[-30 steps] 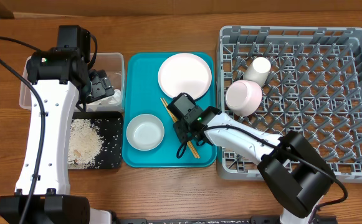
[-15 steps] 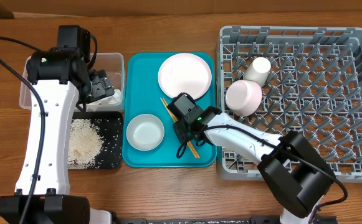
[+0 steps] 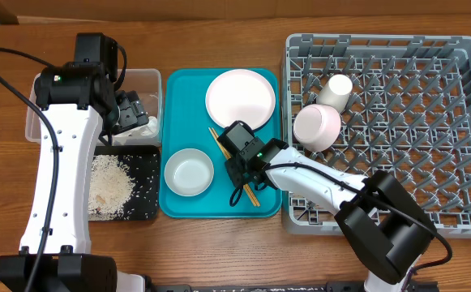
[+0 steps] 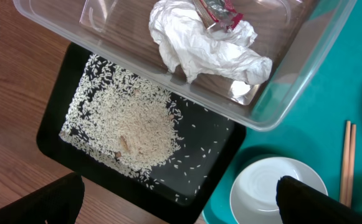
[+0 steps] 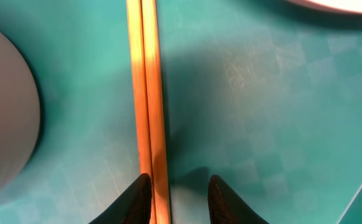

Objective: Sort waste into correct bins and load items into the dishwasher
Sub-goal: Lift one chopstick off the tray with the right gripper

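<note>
My right gripper [image 3: 240, 172] hangs low over two wooden chopsticks [image 3: 216, 139] on the teal tray. In the right wrist view only the right chopstick runs between my open fingertips [image 5: 221, 199], against the left one, with a gap to the right one. My left gripper [image 3: 134, 111] is wide open and empty [image 4: 181, 208] above the clear tub [image 4: 305, 59]. The tub holds the white tissue [image 4: 199, 46] and the red wrapper [image 4: 221, 12]. Rice [image 4: 137, 127] lies in the black tray [image 4: 56, 134]. The pink plate [image 3: 241, 97] and white bowl [image 3: 189, 172] sit on the teal tray.
The grey dish rack [image 3: 430, 146] at the right holds the pink bowl [image 3: 317, 127] upside down and the small white cup [image 3: 336, 89]. The teal tray [image 3: 178, 85] lies between the bins and the rack. The white bowl [image 4: 274, 193] is just right of the black tray.
</note>
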Robot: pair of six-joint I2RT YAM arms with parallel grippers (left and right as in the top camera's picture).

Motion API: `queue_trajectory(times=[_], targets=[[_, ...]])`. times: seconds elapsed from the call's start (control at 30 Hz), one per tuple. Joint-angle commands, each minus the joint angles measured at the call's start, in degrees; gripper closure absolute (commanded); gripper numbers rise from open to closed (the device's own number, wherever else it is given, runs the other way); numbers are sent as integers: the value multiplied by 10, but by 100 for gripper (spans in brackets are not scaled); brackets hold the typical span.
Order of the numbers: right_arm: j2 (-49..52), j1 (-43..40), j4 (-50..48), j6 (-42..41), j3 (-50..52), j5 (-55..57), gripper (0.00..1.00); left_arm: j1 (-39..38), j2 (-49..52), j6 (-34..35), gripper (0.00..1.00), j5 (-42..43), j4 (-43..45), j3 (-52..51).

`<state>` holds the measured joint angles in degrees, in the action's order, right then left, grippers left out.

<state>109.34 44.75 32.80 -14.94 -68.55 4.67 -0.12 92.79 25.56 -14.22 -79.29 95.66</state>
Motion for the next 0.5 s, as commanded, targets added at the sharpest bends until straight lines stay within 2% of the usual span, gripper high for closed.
queue_trajectory(times=[0.0, 0.47], targets=[[-19, -2, -12, 2, 10, -3, 68, 1, -2, 2, 0, -8, 1, 6], [-19, -2, -61, 2, 54, 6, 69, 1, -2, 2, 0, -8, 1, 6]])
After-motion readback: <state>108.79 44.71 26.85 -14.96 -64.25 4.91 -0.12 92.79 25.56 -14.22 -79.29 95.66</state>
